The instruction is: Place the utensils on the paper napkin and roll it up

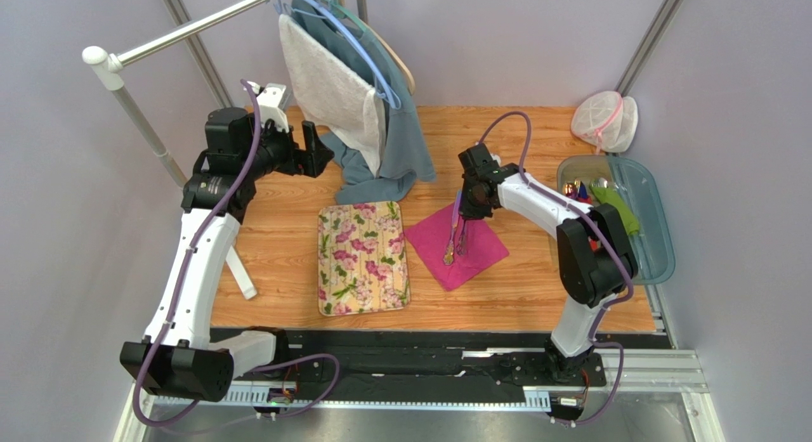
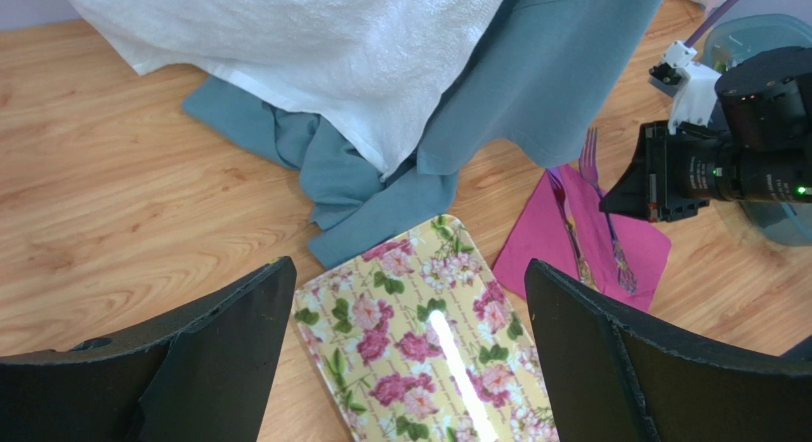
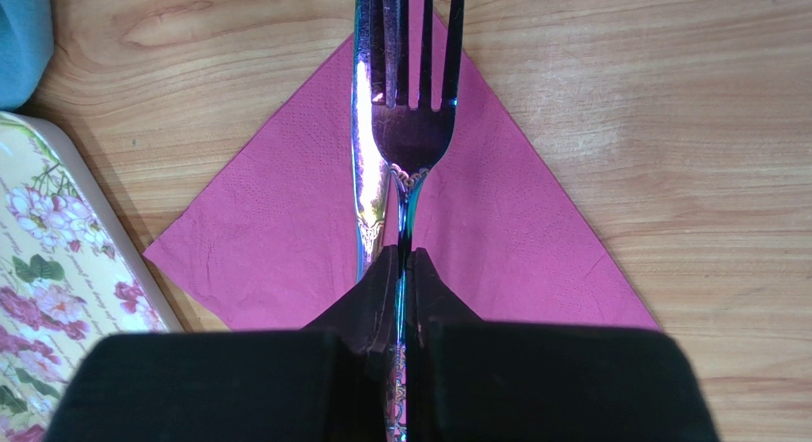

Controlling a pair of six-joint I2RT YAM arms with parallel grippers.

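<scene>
Main risk: tines sticking out past the far corner of the thin magenta-pink paper napkin (image 3: pixel 286 233) once let go, so not covered by the roll. Cause: slim dark silvery metal fork (image 3: pixel 412 138) set too far along the diagonal. Also possible: knocking the second slim shiny metal piece (image 3: pixel 364 190), probably a knife, lying just left of the fork and touching or nearly so, on opening. Soft sheet likely to drag or crease if pulled sideways before release. Cannot tell whether fork resting on the napkin or held just above; if dropped from height, could bounce or twist off line.

Black two-finger right gripper (image 3: pixel 400 266) clenched on the fork handle just below the neck, jaws pinched tight. Black two-finger left gripper (image 2: pixel 410 356) spread wide, grasping nothing, up over far left of the light wooden table (image 1: pixel 276 242), well apart from the napkin.

Fork over the napkin, right of the cream flowered rectangular mat (image 1: pixel 362 256), mid-table. Long axis near–far, along the napkin's corner-to-corner diagonal, far end leaning slightly right. Tines pointing far, handle end toward the near corner. Knife-like piece parallel.
</scene>
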